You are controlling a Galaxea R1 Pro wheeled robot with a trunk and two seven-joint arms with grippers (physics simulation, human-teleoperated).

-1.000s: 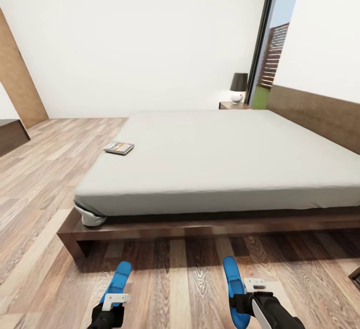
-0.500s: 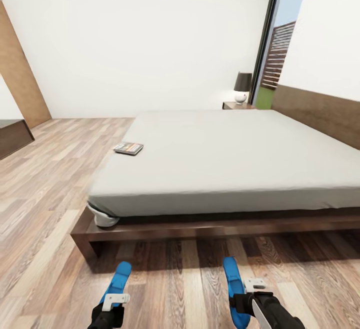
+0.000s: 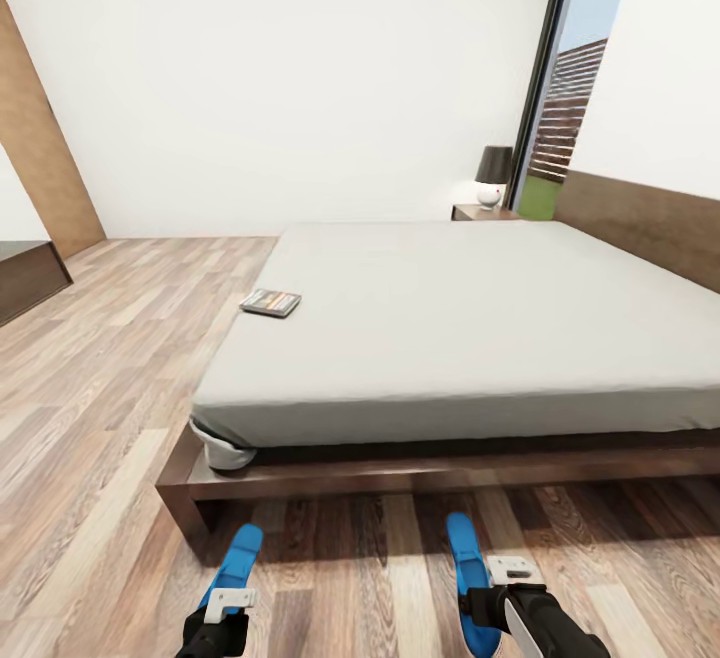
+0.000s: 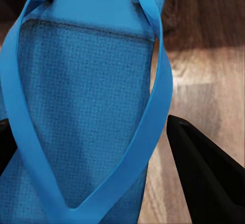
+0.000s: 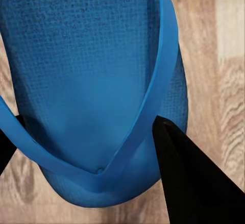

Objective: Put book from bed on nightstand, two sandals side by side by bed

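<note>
The pale-grey bed (image 3: 460, 318) on its dark-brown frame fills the middle of the head view. The book (image 3: 270, 302) lies flat near the mattress's left edge. A nightstand (image 3: 483, 211) stands at the bed's far corner by the headboard. Both blue sandals hang over the wood floor in front of the bed's near side. My left gripper (image 3: 216, 620) (image 4: 97, 152) is shut on the left sandal (image 3: 234, 563) (image 4: 87, 96). My right gripper (image 3: 494, 600) (image 5: 92, 152) is shut on the right sandal (image 3: 463, 558) (image 5: 92, 66).
A black-shaded lamp (image 3: 492, 175) stands on the nightstand beside a tall window (image 3: 575, 108). A long low dark cabinet (image 3: 28, 280) and a brown door (image 3: 40, 158) are at the left. Wood floor (image 3: 100, 388) stretches left of the bed.
The whole head view has shifted, so the bed and book sit further right in the picture; the camera moved. Both sandals stay held in the grippers.
</note>
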